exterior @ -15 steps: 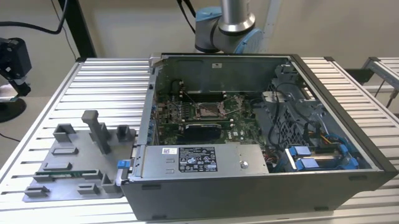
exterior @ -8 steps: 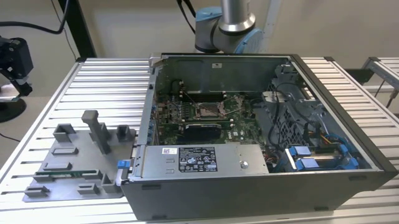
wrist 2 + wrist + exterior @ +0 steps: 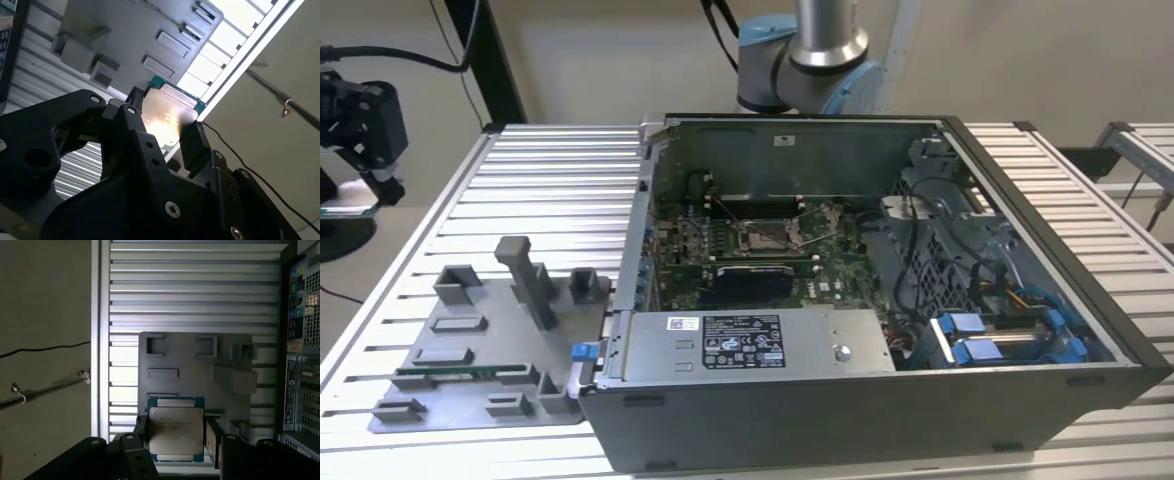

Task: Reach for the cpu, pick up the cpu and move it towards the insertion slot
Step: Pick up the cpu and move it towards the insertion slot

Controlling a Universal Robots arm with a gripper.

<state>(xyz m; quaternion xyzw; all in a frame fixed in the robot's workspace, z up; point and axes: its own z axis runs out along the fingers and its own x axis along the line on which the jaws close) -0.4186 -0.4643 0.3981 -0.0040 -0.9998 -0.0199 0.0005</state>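
Observation:
The cpu (image 3: 175, 432) is a flat square chip with a silvery top and a green edge. My gripper (image 3: 176, 437) is shut on it, one black finger (image 3: 141, 432) on each side. The second wrist view shows the cpu (image 3: 167, 117) from above, glinting between the fingers (image 3: 195, 142) of the gripper (image 3: 165, 125). In the exterior view the gripper (image 3: 376, 188) hangs high at the far left, well away from the open computer case. The insertion slot (image 3: 765, 238), a shiny metal frame with a dark centre, lies on the green motherboard inside the case.
A grey fixture plate (image 3: 480, 400) with upright posts (image 3: 527, 280) and a green memory stick (image 3: 454, 372) lies on the slatted metal table (image 3: 547, 190), under the held chip. The case walls (image 3: 881, 410), power supply (image 3: 747, 345) and cables (image 3: 947, 250) surround the motherboard.

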